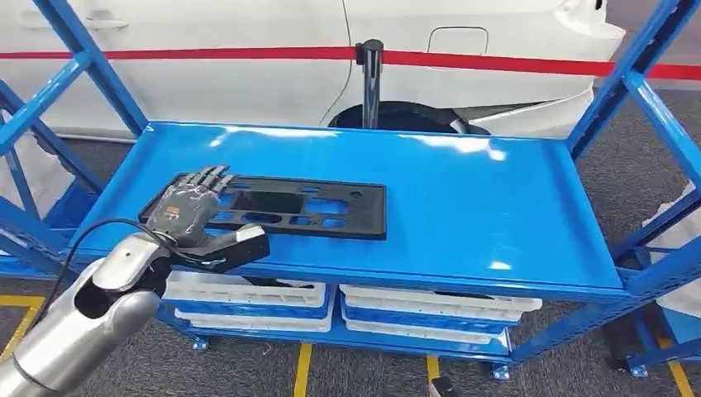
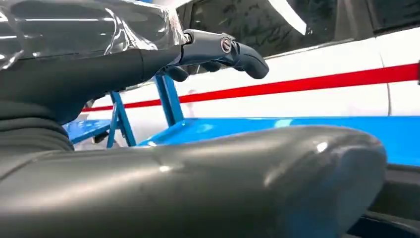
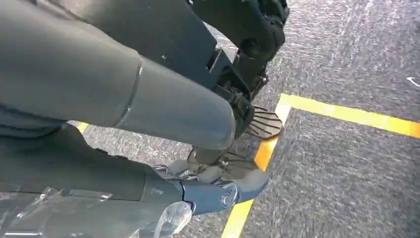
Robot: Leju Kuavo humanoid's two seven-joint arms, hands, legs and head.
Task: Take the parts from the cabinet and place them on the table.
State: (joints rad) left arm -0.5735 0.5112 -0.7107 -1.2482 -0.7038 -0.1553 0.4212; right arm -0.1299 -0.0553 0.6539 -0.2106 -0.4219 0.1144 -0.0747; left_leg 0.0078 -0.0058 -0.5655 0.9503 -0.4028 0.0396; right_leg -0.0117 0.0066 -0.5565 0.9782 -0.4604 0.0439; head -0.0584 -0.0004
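**Left hand on the part**

The black part (image 1: 277,207) lies flat on the blue shelf (image 1: 463,207), towards its left front. The left hand (image 1: 188,211) rests over the part's left end — fingers (image 1: 211,177) stretched along its top, thumb out over the shelf, nothing clasped. The right hand (image 3: 218,191) hangs above the floor (image 3: 346,173) — fingers loosely curled, holding nothing.

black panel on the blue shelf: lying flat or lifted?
Flat. In the head view the black panel lies flush on the blue shelf; no raised edge shows. The left hand rests over its end, fingers extended on top.
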